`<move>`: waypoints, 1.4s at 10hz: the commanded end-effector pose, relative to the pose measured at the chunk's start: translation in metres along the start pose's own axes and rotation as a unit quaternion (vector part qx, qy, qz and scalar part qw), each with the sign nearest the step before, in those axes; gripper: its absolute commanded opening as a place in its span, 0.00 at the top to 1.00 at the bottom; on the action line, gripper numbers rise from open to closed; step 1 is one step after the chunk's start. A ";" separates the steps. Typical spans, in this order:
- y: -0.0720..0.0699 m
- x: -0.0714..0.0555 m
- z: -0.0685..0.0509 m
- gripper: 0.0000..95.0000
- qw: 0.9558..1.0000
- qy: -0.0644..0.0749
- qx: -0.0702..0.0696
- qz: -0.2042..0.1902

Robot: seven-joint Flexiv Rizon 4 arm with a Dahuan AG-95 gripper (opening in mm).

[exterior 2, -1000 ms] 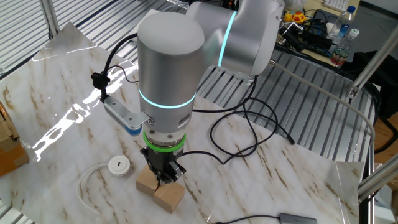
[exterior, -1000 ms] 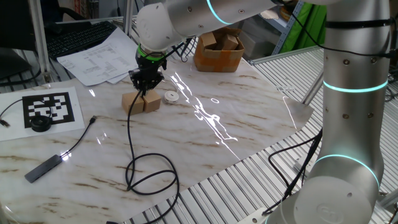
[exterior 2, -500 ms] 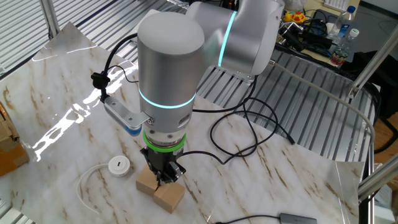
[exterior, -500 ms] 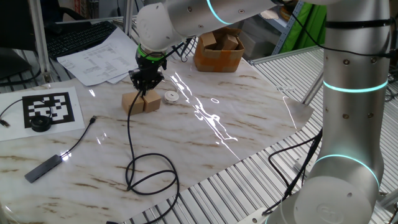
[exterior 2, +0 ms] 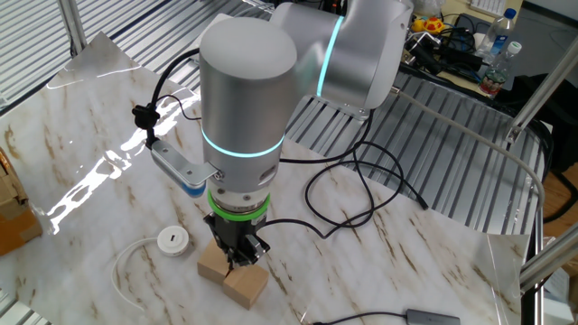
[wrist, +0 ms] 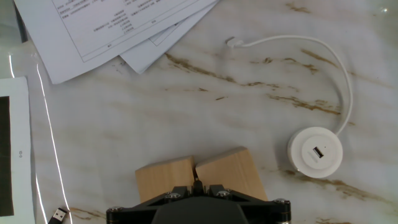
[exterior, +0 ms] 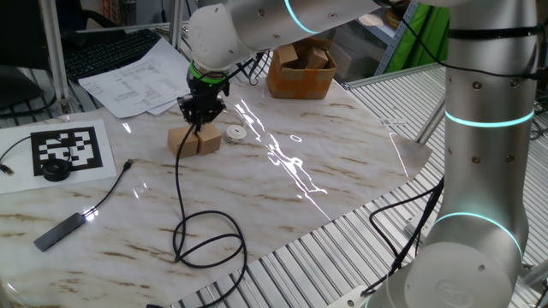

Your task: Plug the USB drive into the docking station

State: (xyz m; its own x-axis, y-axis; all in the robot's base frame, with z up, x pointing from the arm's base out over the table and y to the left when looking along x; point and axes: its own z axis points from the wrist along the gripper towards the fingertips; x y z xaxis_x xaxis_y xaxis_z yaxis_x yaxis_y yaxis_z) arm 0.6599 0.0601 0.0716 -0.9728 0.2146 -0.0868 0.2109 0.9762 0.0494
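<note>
The gripper (exterior 2: 239, 262), jaws narrowed on the USB drive (wrist: 196, 184) between the tan blocks (wrist: 200, 177) — it could snag there, well left of the docking station (wrist: 315, 152).

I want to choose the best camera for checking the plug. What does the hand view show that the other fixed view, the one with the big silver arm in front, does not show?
Only the hand view shows the printed papers, the slot on top of the round white docking station, and its white cord's free end.

Only the other fixed view shows the gripper from outside, down at the blocks, with the black cable leading away, and the silver arm.

Both show the two tan wooden blocks, the docking station and the marble table.
</note>
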 end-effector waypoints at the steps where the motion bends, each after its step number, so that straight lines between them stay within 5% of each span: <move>1: 0.000 0.000 0.001 1.00 1.000 0.000 0.000 0.000; 3: 0.000 0.000 0.001 1.00 1.000 0.000 0.000 0.000; 4: -0.012 -0.010 -0.034 1.00 1.000 0.028 -0.002 -0.001; 14: -0.013 -0.010 -0.034 1.00 0.999 0.046 0.006 0.008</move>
State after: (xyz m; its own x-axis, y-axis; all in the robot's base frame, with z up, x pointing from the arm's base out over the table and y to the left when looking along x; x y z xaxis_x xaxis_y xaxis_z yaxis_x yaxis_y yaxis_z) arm 0.6625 0.0436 0.1062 -0.9733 0.2294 0.0079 0.2295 0.9727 0.0357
